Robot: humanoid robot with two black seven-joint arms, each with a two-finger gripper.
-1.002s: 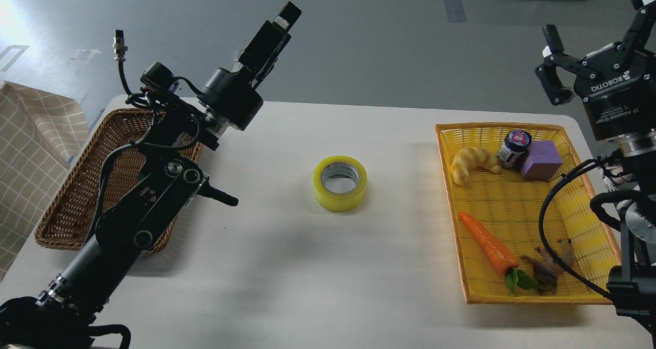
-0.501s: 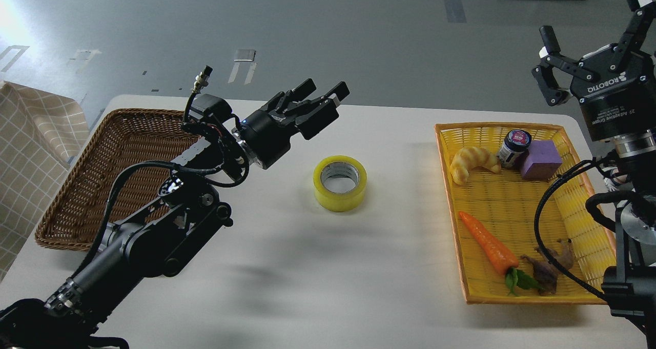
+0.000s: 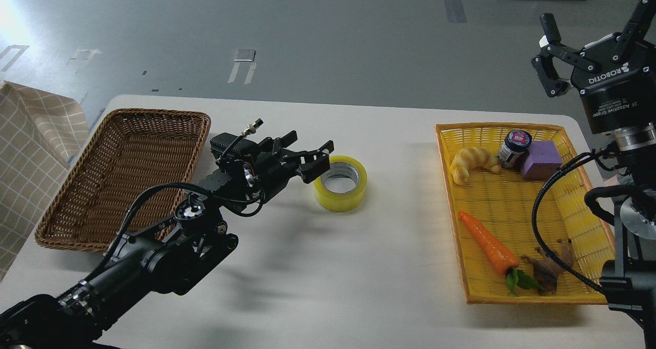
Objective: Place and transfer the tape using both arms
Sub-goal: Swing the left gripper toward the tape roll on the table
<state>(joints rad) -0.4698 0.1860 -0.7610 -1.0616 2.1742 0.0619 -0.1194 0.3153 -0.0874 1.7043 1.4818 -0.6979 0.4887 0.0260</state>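
The tape [image 3: 342,184], a wide yellow roll with a grey-white core, lies flat on the white table [image 3: 328,267] near its middle. My left gripper [image 3: 310,157] is open and empty, low over the table, its fingertips at the roll's left rim. My right gripper [image 3: 594,16] is open and empty, raised high at the right edge, above the far right corner of the yellow basket [image 3: 512,298].
A brown wicker basket [image 3: 77,195] with nothing visible in it stands at the left. The yellow basket holds a croissant [image 3: 471,164], a small jar [image 3: 514,147], a purple block [image 3: 541,159], a carrot [image 3: 489,242] and a dark toy figure [image 3: 551,267]. Checked cloth [image 3: 25,154] hangs at far left.
My left arm swung down from high over the brown basket and moved right, bringing its open gripper to the tape's left side. My right gripper shifted slightly upward.
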